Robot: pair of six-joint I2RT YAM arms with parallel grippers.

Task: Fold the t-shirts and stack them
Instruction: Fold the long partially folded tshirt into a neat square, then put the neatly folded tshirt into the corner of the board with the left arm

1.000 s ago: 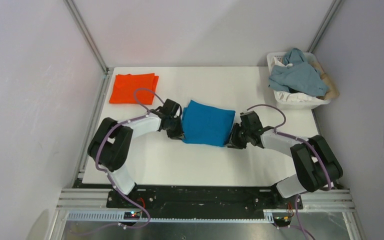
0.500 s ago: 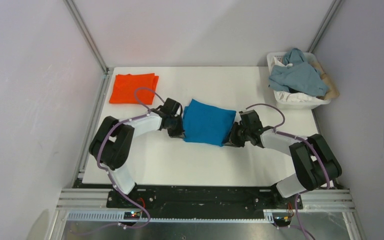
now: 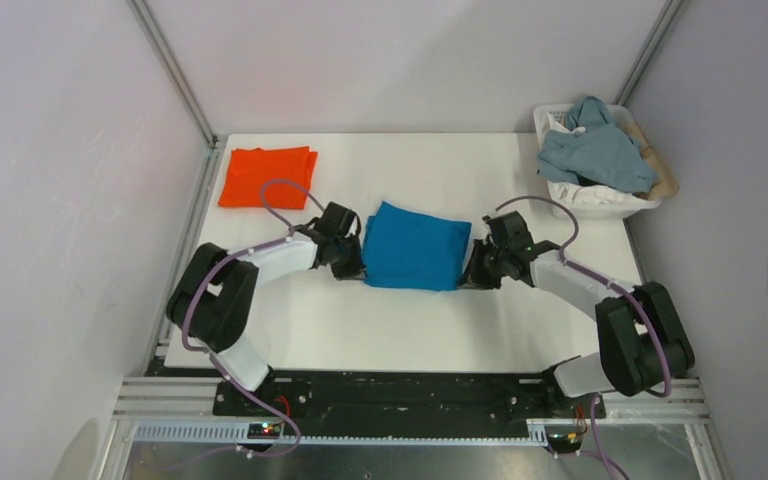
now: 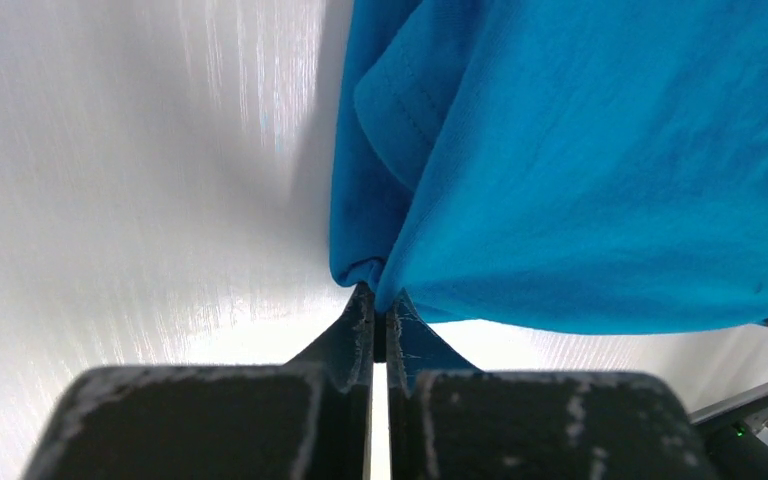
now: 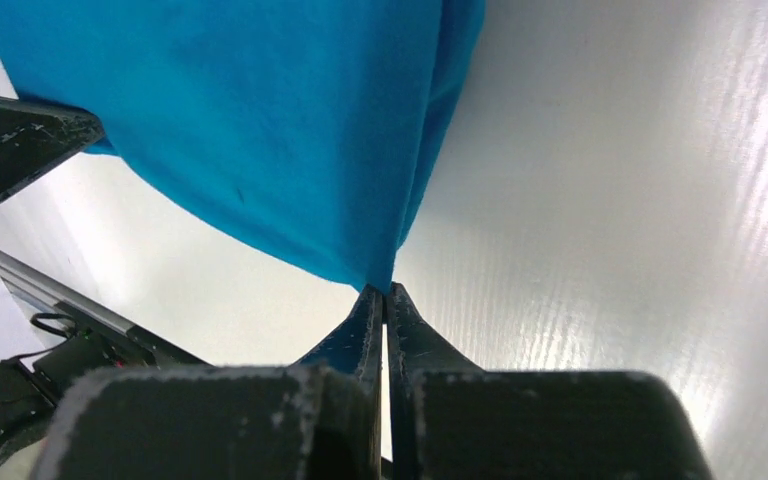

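Observation:
The blue t-shirt (image 3: 413, 247) lies folded into a rectangle at the middle of the white table. My left gripper (image 3: 353, 272) is shut on its near left corner (image 4: 372, 272). My right gripper (image 3: 467, 281) is shut on its near right corner (image 5: 380, 270). In both wrist views the cloth hangs from the closed jaws a little above the table. The orange t-shirt (image 3: 265, 176) lies folded flat at the back left of the table, apart from both grippers.
A white basket (image 3: 615, 204) holding grey-blue and beige clothes stands at the back right corner. Aluminium frame posts (image 3: 175, 75) rise at both back corners. Bare white table (image 3: 380, 325) lies in front of the blue shirt.
Both grippers have barely moved sideways with the blue shirt's near corners, and the shirt now sits squarer. The right arm has lifted its gripper a little.

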